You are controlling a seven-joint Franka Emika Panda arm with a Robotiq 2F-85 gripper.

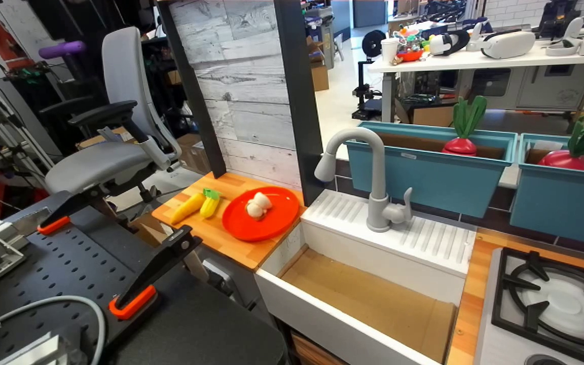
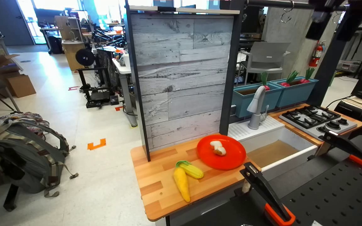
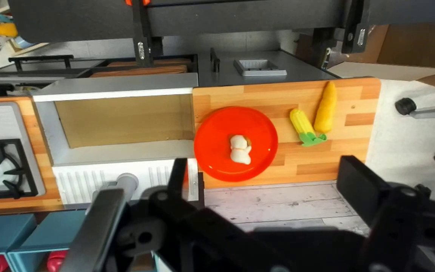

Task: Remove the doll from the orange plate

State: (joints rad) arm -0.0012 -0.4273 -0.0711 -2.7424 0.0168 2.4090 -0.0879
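Note:
The doll (image 3: 240, 149), a small cream-white and tan soft toy, lies on the round orange plate (image 3: 212, 166) in the wrist view. Both exterior views also show the doll (image 1: 258, 206) (image 2: 217, 148) near the middle of the orange plate (image 1: 236, 225) (image 2: 231, 161). The plate rests on the wooden counter. My gripper (image 3: 266, 177) is open and empty, its two black fingers wide apart. In an exterior view the gripper (image 2: 331, 29) hangs at the top right edge, high above the counter and apart from the doll. It is out of view in an exterior view.
A yellow corn toy (image 3: 301, 122) and a yellow carrot-like toy (image 3: 327, 107) lie beside the plate on the wooden counter (image 3: 357, 124). The sink (image 1: 363, 289) with a grey faucet (image 1: 377, 177) adjoins the plate. A plank-patterned panel (image 2: 181, 75) stands upright behind it.

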